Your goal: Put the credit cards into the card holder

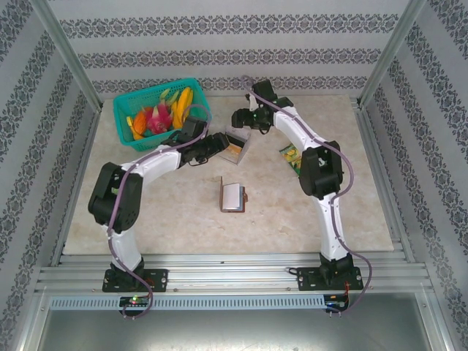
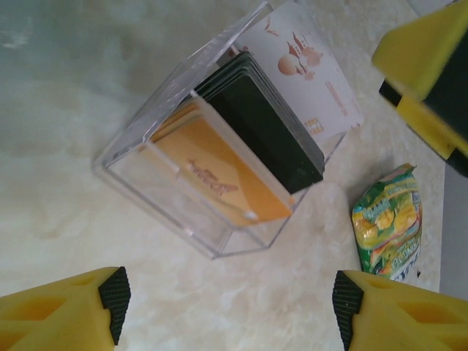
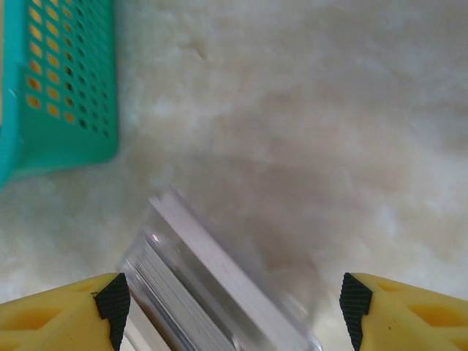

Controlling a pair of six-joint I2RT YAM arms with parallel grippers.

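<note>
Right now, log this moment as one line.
left gripper: open, facing clear box | right gripper: open, over box | credit cards: inside box | card holder: on table, apart from both grippers

Lit brightly and evenly, with only faint soft shadows on the desk. Blurred on the clear box in right wrist view, sharp in left wrist view.

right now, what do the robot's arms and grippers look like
The left arm and right arm are white rounded links with black joint housings and a greyish-purple cable looped alongside each. The left gripper and right gripper have yellow fingers with black ribbed pads.
</note>
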